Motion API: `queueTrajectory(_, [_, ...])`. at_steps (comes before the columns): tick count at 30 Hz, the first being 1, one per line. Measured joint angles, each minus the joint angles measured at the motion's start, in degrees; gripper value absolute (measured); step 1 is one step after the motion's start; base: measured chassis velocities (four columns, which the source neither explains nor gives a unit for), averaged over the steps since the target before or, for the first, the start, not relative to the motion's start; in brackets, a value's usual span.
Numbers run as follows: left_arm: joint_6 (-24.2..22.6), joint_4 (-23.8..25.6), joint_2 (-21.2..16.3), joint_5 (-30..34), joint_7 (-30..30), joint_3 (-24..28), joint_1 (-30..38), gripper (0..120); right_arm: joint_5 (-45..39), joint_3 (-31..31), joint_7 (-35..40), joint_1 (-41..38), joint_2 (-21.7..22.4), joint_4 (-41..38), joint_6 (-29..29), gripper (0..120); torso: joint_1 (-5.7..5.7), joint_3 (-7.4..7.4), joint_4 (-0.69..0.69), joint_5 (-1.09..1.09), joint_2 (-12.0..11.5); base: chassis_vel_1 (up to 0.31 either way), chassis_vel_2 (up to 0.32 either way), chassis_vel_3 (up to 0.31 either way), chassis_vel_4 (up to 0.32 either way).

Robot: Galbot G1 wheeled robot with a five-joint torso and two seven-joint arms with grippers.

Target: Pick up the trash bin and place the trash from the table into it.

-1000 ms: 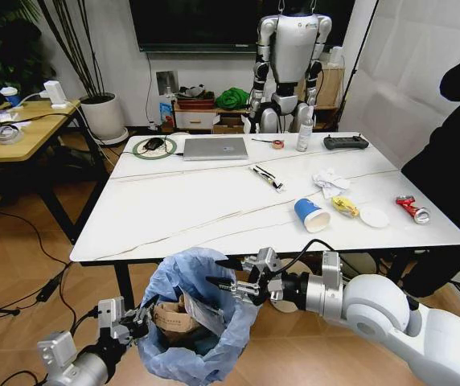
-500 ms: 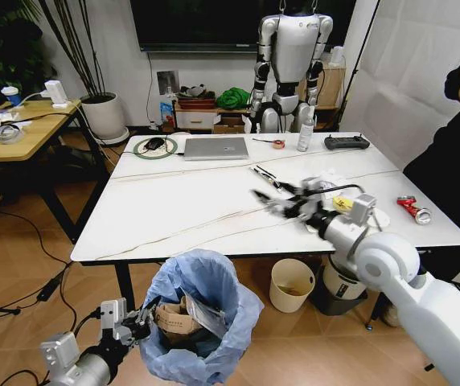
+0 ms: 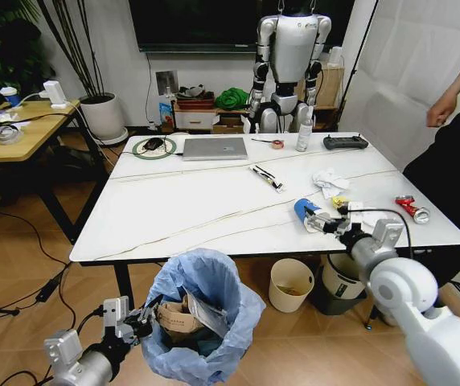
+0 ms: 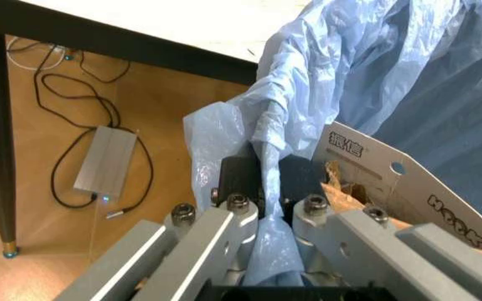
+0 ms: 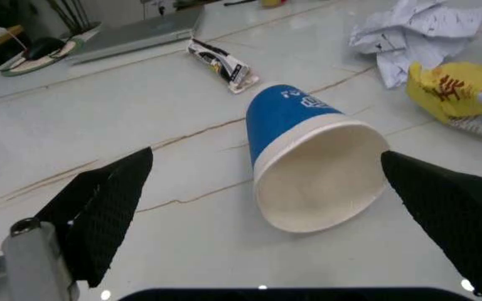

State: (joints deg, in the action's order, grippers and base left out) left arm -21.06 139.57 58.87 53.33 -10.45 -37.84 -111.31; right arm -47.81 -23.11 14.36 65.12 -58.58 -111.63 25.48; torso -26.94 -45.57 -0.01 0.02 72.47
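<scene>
Counter [image 3: 214, 211]: white top; broad bare room left of the litter, near edge close in front of the cup.

Trash bin [image 3: 203, 322]: held below the near edge, so litter can be dropped in; cardboard already inside.

Left claw [image 4: 268, 221]: clamped on the bin's bagged rim.

Right claw [image 5: 262, 188]: fingers spread wide, either side of the cup, not touching.

Blue cup [image 5: 310, 157]: lying sideways, mouth toward the claw; tissue [image 5: 417, 31] and yellow wrapper [image 5: 459, 94] crowd its right.

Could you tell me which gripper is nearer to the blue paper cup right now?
The right gripper: its open fingers flank the blue paper cup. The left gripper is below the table, clamping the trash bin.
</scene>
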Motion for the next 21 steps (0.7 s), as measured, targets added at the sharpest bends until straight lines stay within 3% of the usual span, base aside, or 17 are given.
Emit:
queueTrajectory(20, [0.18, 0.01, 0.34, 0.09, 0.0, -0.54, -0.27, 0, 1.67, 2.41, -8.39, -5.31, -3.15, 10.4, -3.09, 100, 0.0, 0.0, 0.0, -0.02, 0.01, 0.0, 0.0, 0.0, 0.0])
queueTrajectory(21, [0.18, -0.03, 0.37, 0.09, 0.0, -0.54, -0.24, 0, 1.68, 2.41, -9.82, -5.74, -3.15, 11.51, -3.39, 96, 0.0, 0.0, 0.01, -0.02, 0.01, 0.0, 0.0, 0.0, 0.0])
